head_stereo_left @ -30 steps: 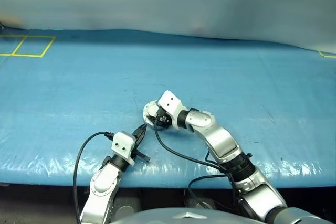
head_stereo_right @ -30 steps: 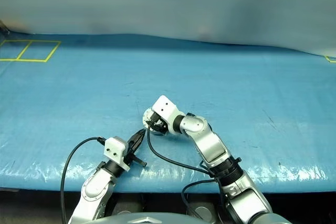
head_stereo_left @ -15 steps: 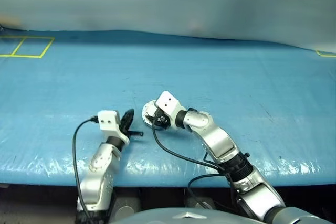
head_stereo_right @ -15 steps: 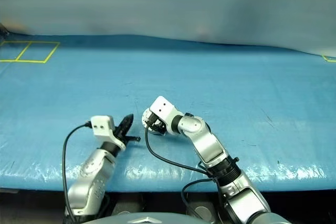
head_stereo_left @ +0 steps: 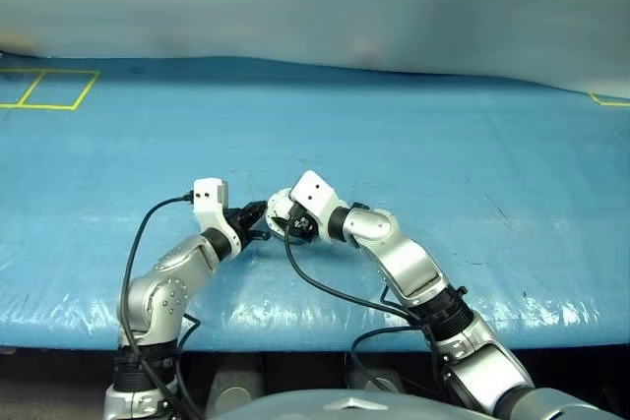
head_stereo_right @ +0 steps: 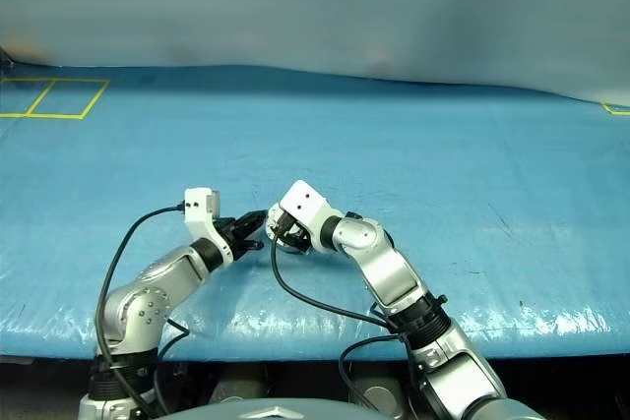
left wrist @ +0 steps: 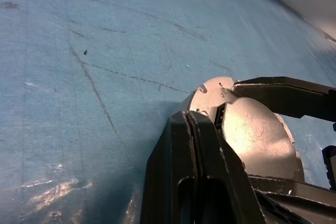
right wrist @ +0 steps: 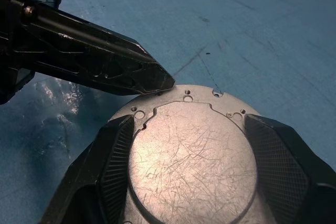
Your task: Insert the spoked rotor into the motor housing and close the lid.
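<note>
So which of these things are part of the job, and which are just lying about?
Part of the job:
- smooth grey disc, held by the right gripper
- left gripper, shut, tip at the disc's rim

Just there:
- blue table cover
- yellow tape squares

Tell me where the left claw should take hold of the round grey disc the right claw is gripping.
Probably at the rim. The grey disc is flat and smooth-faced, so only its thin edge offers purchase. The right claw already straddles two opposite sides, leaving the far, notched edge free. The shut left claw sits at that edge; it would have to open and pinch across the disc's thickness from there.
</note>
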